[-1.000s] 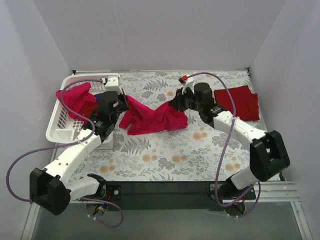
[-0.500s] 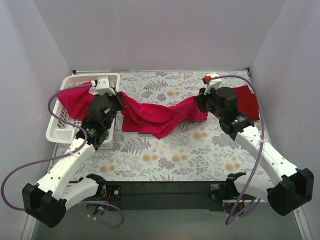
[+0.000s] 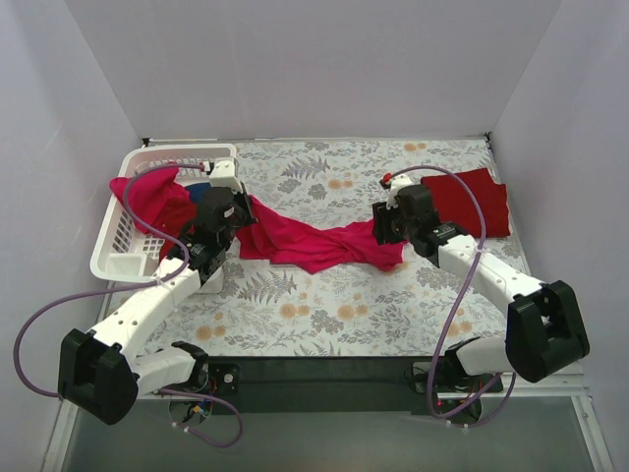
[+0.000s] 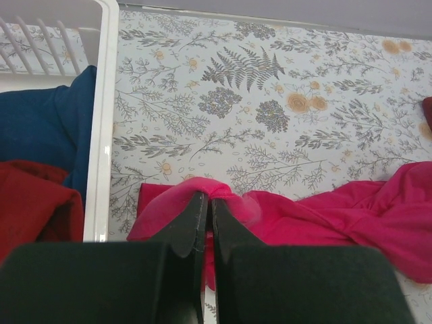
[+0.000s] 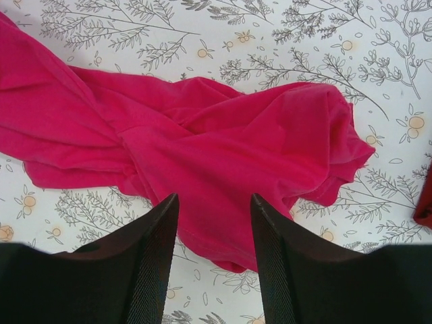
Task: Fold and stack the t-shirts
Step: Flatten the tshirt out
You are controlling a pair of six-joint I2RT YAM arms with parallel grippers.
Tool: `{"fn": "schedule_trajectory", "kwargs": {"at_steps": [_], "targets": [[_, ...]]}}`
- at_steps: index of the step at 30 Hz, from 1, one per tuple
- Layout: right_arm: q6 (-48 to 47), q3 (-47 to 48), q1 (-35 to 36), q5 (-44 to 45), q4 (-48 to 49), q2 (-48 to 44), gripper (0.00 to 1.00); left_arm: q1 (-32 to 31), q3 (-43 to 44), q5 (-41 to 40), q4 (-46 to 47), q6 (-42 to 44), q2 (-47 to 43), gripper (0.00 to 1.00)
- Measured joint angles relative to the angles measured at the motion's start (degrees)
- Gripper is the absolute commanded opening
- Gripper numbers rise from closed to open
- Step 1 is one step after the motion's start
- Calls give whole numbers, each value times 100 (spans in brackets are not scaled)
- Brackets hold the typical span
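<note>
Table (image 3: 324,310): floral cover, carries everything.
Basket (image 3: 110,258): far left, holds a blue shirt (image 4: 40,125) and a red shirt (image 3: 147,195).
Pink shirt (image 3: 314,241): crumpled across the table's middle, between both arms.
Maroon shirt (image 3: 470,202): flat, far right.
Left gripper (image 4: 206,201): clenched on the pink shirt's left edge.
Right gripper (image 5: 214,202): released, over the pink shirt's right end.

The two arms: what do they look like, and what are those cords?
The left arm and right arm have white shells with chunky black joint blocks. A purple cable loops along each. The fingers are black, flat and tapering.
</note>
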Motion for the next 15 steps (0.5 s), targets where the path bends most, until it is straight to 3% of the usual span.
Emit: {"fn": "schedule_trajectory", "kwargs": {"at_steps": [7, 12, 15], "targets": [[118, -468, -361, -138, 155, -258, 56, 2, 0, -44, 0, 2, 55, 0], [302, -1532, -1399, -970, 472, -743, 57, 0, 0, -39, 31, 0, 299, 0], [393, -1784, -1491, -1506, 693, -680, 57, 2, 0, -28, 39, 0, 468, 0]]}}
